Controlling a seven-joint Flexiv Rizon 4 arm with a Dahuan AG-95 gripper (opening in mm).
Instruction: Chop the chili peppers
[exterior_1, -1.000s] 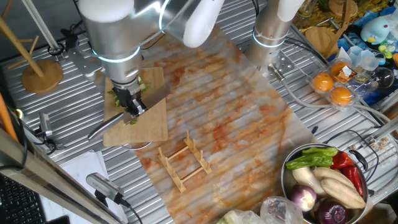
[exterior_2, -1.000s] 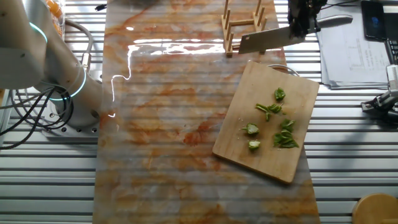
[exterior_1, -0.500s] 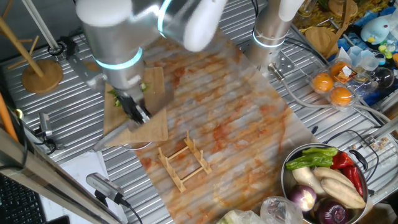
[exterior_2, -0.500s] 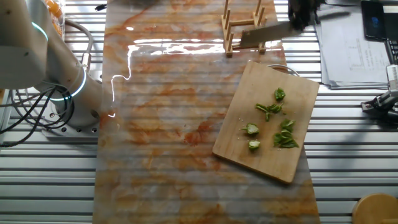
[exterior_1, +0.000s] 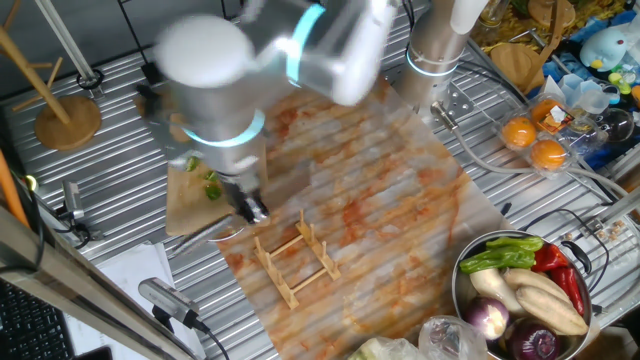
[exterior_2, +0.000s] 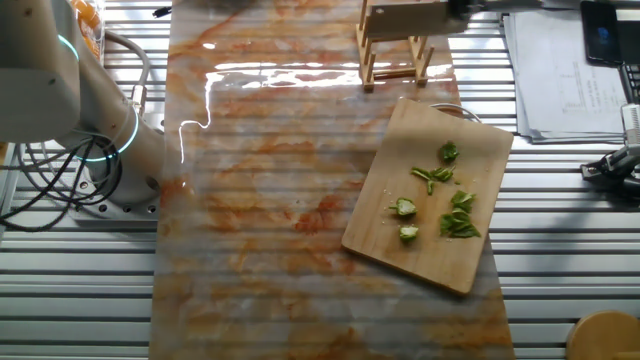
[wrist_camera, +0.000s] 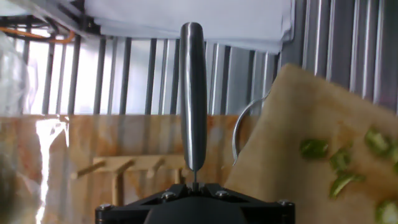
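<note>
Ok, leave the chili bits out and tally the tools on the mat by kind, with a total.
Cutting board: 1
Wooden rack: 1
Total: 2

**Slatted metal table and what rests on it**

The ribbed metal table (exterior_2: 300, 320) carries an orange-marbled mat (exterior_2: 270, 180). On the mat lie a wooden cutting board (exterior_2: 425, 245), a wooden slotted rack (exterior_1: 295, 258) and a steel bowl of vegetables. White papers (exterior_2: 560, 80) lie directly on the slats, as does what looks like a round wooden stand base (exterior_1: 68, 122).
</note>
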